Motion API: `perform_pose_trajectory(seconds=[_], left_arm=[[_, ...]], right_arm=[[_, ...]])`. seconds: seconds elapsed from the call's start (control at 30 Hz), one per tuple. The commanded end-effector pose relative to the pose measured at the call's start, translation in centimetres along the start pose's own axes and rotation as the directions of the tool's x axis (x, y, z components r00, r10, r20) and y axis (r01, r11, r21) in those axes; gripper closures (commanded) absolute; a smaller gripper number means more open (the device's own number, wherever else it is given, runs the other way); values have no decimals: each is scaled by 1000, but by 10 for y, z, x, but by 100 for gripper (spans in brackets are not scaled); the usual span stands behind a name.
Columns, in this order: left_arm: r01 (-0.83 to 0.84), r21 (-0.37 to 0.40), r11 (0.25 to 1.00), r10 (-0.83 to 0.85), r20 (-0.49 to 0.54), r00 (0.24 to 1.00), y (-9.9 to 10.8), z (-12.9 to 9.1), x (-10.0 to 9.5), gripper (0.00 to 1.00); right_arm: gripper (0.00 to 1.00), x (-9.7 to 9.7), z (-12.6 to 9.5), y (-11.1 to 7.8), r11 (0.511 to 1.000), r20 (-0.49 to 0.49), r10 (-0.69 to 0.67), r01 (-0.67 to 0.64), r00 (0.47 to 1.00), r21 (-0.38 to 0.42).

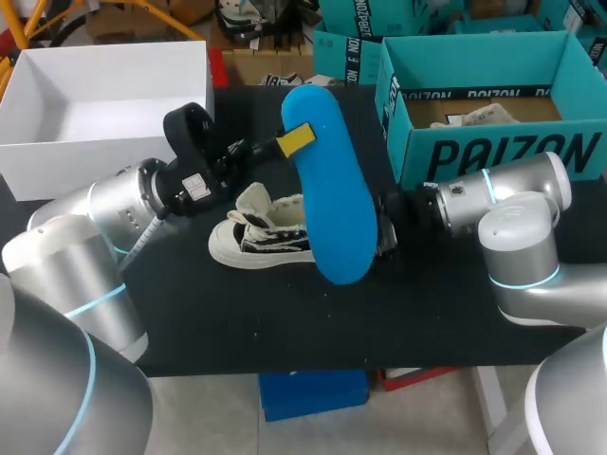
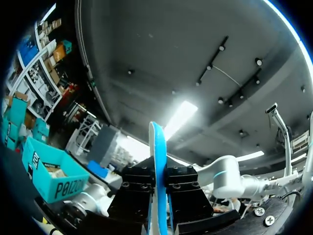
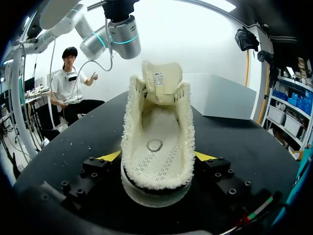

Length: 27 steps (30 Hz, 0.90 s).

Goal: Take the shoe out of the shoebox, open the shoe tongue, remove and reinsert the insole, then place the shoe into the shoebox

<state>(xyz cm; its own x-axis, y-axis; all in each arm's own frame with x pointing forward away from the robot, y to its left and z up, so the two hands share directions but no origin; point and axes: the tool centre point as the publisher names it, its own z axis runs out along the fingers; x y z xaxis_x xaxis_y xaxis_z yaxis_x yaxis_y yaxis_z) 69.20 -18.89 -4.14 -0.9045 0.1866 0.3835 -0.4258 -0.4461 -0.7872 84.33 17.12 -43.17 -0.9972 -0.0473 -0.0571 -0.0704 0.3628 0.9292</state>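
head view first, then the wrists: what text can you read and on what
"POIZON": large dark letters on the front wall of the teal shoebox, repeated smaller inside.
White label on the left arm: too small to read.
Tag on the shoe tongue: too blurred to read.

Shoe [image 1: 258,235]: heel end hidden behind the insole [image 1: 332,180] in the head view.
Right gripper [image 3: 157,155]: fingertips covered by the insole in the head view.
Shoebox [image 1: 503,156]: right corner cut off.

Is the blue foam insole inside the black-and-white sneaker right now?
No, the left gripper's fingers hold the blue foam insole up in the air, outside the black-and-white fleece-lined sneaker.
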Motion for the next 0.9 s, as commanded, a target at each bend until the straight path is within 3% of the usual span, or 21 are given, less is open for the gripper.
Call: perform_pose_trajectory(seconds=[0.03,0.57,0.9], left_arm=[[2,-25,1000,2,156,988,-7,2,8,100],[57,-112,992,-42,130,991,-13,-3,1,100],[59,-125,990,-43,126,991,-12,-2,-1,100]], right_arm=[[100,0,3,-1,1000,0,2,-2,1000,3],[100,0,3,-1,1000,0,2,-2,1000,3],[100,0,3,-1,1000,0,2,-2,1000,3]])
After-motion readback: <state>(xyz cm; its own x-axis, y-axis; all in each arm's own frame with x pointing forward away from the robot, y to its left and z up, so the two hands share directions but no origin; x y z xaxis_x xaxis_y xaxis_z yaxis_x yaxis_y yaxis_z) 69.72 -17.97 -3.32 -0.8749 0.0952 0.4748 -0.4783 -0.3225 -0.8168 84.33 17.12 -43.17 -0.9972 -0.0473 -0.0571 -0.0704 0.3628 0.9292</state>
